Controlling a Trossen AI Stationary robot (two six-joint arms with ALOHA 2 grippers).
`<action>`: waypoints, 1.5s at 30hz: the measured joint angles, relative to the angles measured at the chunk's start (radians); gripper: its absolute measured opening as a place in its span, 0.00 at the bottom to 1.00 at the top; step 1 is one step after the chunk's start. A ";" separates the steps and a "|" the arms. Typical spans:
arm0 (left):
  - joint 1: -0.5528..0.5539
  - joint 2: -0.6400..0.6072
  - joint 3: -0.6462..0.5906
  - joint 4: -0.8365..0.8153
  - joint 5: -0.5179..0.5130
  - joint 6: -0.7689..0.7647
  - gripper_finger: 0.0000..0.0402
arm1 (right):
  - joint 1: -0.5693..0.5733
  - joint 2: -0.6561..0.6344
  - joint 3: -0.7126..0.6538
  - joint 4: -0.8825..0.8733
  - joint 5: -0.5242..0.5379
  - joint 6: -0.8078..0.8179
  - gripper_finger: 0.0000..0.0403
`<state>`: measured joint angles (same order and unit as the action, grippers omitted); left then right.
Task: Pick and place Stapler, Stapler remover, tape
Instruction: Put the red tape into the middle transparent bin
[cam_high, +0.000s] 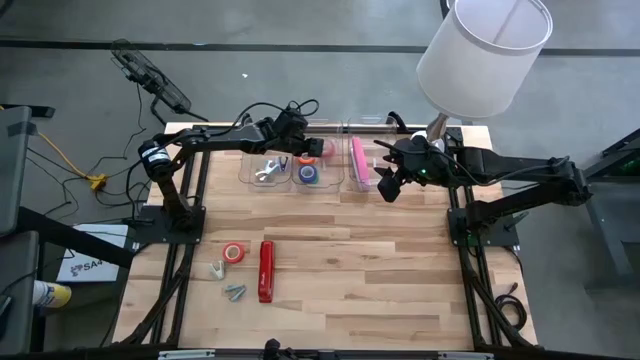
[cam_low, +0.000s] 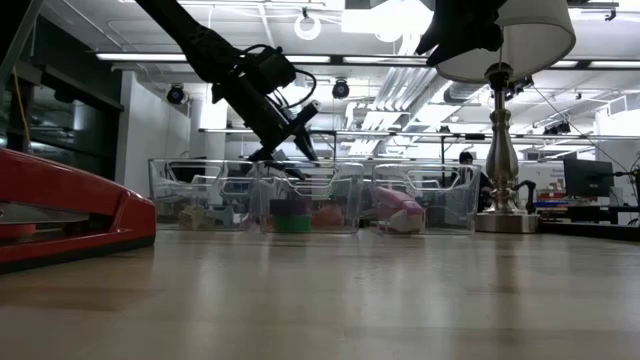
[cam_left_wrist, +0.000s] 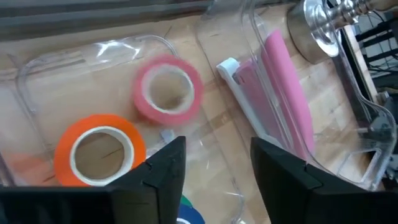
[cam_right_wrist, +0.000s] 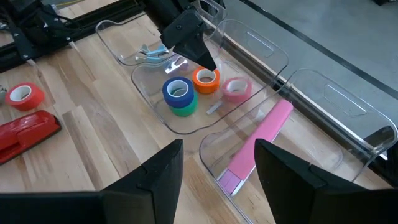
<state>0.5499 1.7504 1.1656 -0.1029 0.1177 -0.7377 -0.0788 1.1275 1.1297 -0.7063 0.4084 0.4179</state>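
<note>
My left gripper (cam_high: 305, 148) (cam_left_wrist: 214, 146) stands open over the middle clear bin (cam_high: 318, 186), with nothing between its fingers. Below it a pink tape roll (cam_left_wrist: 168, 90) and an orange one (cam_left_wrist: 99, 152) lie in that bin beside a blue roll (cam_right_wrist: 179, 90) stacked on a green one (cam_right_wrist: 183, 109). A pink stapler (cam_right_wrist: 261, 140) lies in the right bin and silvery staple removers (cam_high: 266, 170) in the left bin. My right gripper (cam_high: 385, 185) (cam_right_wrist: 217, 149) hangs open above the right bin's near end. A red stapler (cam_high: 266, 270), a red tape roll (cam_high: 233, 253) and two staple removers (cam_high: 217, 268) lie on the table.
A lamp with a white shade (cam_high: 485, 55) stands at the table's far right corner, its metal base (cam_left_wrist: 317, 31) just beyond the right bin. The three bins stand in a row along the far edge. Bare wood stretches across the table's middle and right.
</note>
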 joint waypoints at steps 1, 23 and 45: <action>0.000 0.000 0.000 0.002 0.005 0.000 0.44 | 0.000 0.000 0.000 0.000 0.000 0.000 0.47; 0.013 -0.093 0.276 -0.483 -0.064 0.269 0.45 | 0.000 0.000 0.000 0.001 -0.045 0.000 0.47; 0.013 -0.179 0.412 -0.933 -0.103 0.447 0.45 | 0.000 0.000 0.000 0.001 -0.045 0.000 0.47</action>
<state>0.5625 1.5711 1.5780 -1.0359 0.0149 -0.2906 -0.0788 1.1275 1.1301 -0.7053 0.3637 0.4179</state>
